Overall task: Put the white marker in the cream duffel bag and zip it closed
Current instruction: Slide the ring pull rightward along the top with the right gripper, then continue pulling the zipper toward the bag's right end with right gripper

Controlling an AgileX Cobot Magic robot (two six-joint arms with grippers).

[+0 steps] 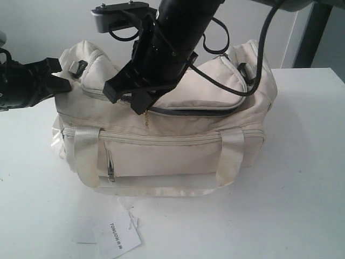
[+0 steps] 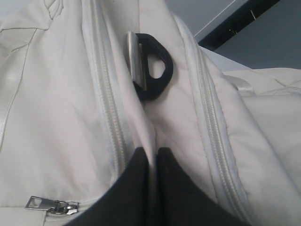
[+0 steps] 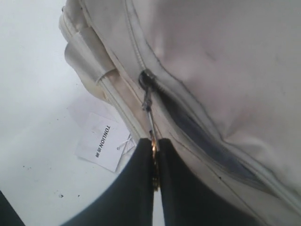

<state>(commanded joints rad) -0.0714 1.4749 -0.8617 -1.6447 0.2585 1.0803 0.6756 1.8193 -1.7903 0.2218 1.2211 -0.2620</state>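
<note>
Up top on the cream duffel bag (image 1: 178,156), right gripper (image 3: 153,142) is pinching the zipper pull (image 3: 149,115), left gripper (image 2: 151,151) is clamping its end fabric.

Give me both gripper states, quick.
Left gripper: closed, pinching end fabric of the cream fabric duffel bag.
Right gripper: closed on the bag's thin metal zipper pull.
</note>
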